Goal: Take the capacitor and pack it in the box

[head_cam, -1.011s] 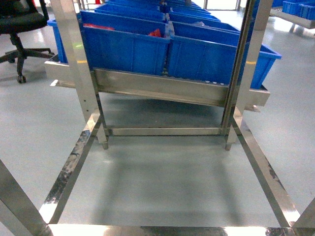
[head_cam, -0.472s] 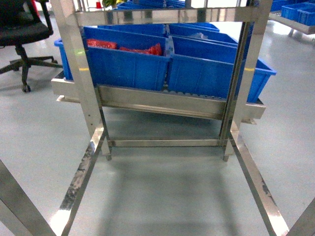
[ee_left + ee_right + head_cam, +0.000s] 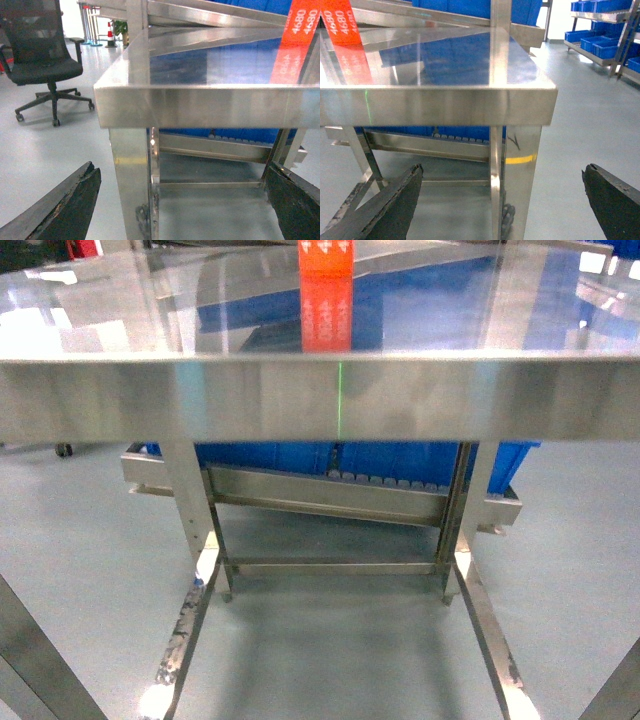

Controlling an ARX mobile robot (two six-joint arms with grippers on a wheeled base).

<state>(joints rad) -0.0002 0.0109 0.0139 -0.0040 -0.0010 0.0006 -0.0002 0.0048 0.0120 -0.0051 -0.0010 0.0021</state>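
The capacitor is in view in all three views, but the box is out of view. My left gripper (image 3: 182, 170) stands open below the near-left corner of a steel table (image 3: 200, 105), with its dark fingers (image 3: 70, 205) far apart and nothing between them. My right gripper (image 3: 503, 170) also stands open, below the table's near-right corner (image 3: 530, 102), with only the table leg and floor between its fingers (image 3: 615, 200). Neither gripper shows in the head view, which looks along the table's front edge (image 3: 340, 395).
The orange capacitor marked 4680 (image 3: 325, 290) stands on the shiny tabletop. Blue bins (image 3: 300, 455) sit on a low steel rack behind the table. A black office chair (image 3: 45, 55) is at the left, and shelving with more blue bins (image 3: 600, 40) at the far right.
The head view has risen from the floor and the rack of blue bins up to the level of the steel tabletop, whose front edge now crosses the frame.
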